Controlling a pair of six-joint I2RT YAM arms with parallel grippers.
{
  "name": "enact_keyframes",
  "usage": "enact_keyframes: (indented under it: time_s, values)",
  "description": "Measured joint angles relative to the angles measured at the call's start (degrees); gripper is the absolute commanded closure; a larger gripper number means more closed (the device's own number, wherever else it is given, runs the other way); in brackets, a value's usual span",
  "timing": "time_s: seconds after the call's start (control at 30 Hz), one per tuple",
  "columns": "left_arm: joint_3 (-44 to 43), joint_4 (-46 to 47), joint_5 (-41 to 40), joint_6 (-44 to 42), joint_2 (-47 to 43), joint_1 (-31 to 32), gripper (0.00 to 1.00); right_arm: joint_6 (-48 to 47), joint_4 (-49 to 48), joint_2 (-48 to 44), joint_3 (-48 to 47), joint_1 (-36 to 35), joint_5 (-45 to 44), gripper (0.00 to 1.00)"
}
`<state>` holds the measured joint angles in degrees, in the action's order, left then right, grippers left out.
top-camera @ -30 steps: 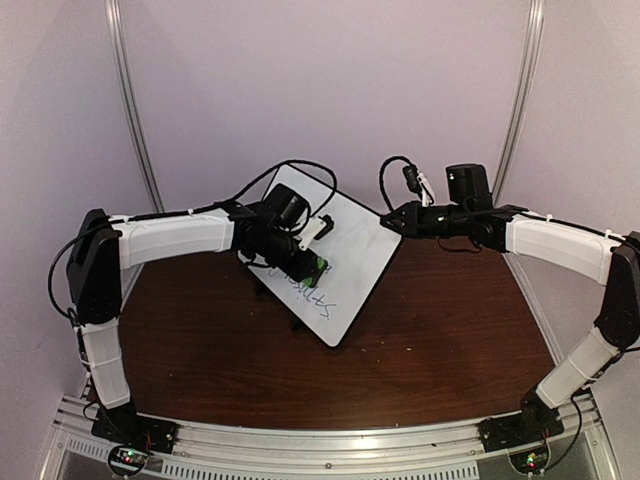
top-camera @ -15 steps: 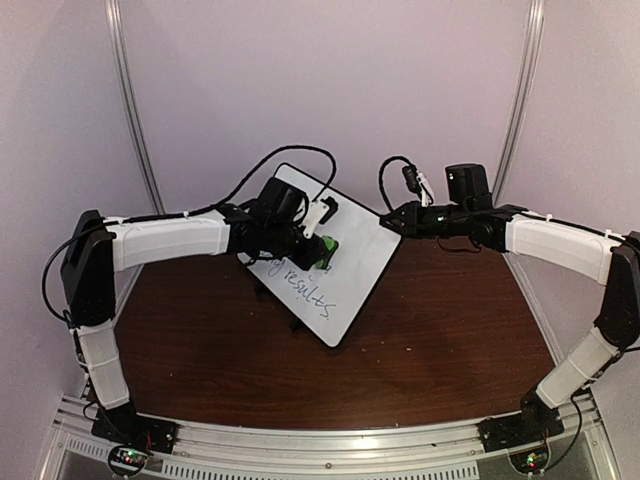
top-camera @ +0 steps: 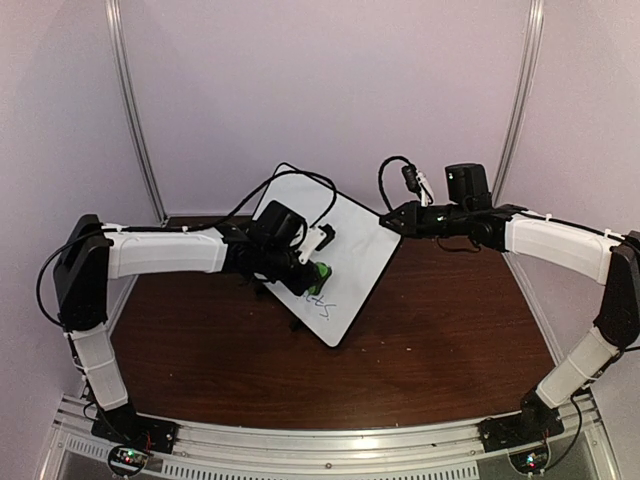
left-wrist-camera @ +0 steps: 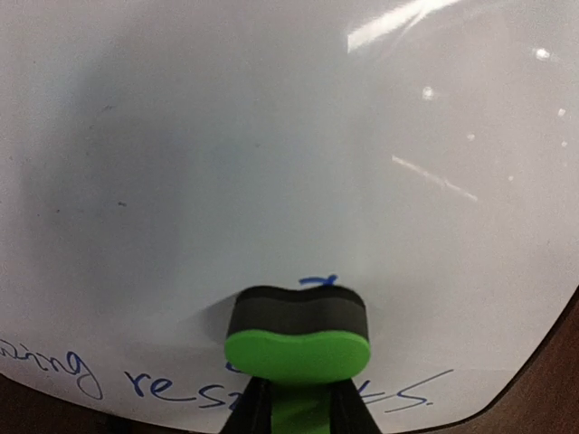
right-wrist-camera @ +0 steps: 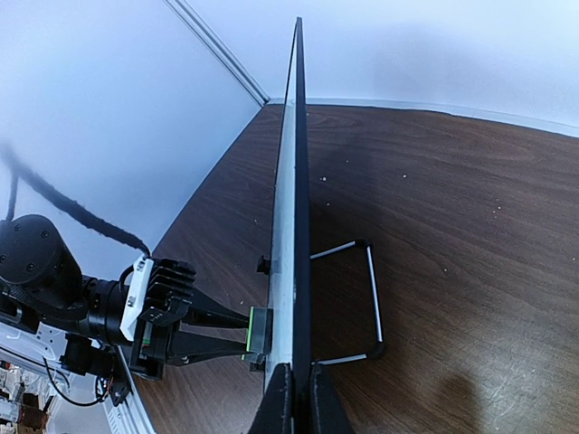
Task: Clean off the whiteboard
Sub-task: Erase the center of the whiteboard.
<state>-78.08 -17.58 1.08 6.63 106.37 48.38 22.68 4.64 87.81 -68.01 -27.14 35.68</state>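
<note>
Whiteboard (top-camera: 352,250) stands upright on the table (top-camera: 440,340), mid-rear, w/ a wire stand (right-wrist-camera: 366,298) on the table just behind its back face. Eraser (left-wrist-camera: 297,336) sits flat against board's front face, low down, held from the front by L gripper (top-camera: 308,272); L arm comes in from board's left. Writing (left-wrist-camera: 172,387) runs along board's bottom edge, either side of eraser & touching it. R gripper (right-wrist-camera: 298,398) clamps board's edge at its right corner, one finger on front face, other on back; R arm lies right of board
</note>
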Motion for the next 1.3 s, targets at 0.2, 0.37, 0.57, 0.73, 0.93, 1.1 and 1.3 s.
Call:
enact_keyframes:
  time_s: [0.2,0.37,0.57,0.73,0.93,1.1,1.3]
  values:
    - [-5.4,-6.4,-3.6,-0.3,1.9,0.5,0.94,0.0,-0.2,0.2,-0.1,0.0,0.1,1.00]
    - [-14.5,-11.4,-5.8,-1.2,4.9,0.3,0.94,0.0,-0.1,0.3,-0.3,0.0,0.1,1.00]
    - [-18.1,-12.0,-5.9,-1.8,5.8,0.0,0.94,-0.3,-0.2,0.3,-0.3,-0.1,0.3,1.00]
    - [-14.0,-10.5,-5.3,-1.7,4.5,0.5,0.94,-0.3,-0.2,0.3,-0.3,-0.1,0.3,1.00]
    - [-5.8,-10.6,-4.7,-0.7,2.3,1.2,0.94,-0.4,-0.2,0.3,-0.3,-0.1,0.3,1.00]
    - [-2.4,-11.5,-4.5,-0.5,1.9,1.5,0.94,-0.4,-0.2,0.3,-0.3,-0.2,0.4,1.00]
    - [-2.4,-11.6,-4.8,0.2,1.8,0.8,0.94,-0.4,-0.4,0.3,-0.3,-0.2,0.4,1.00]
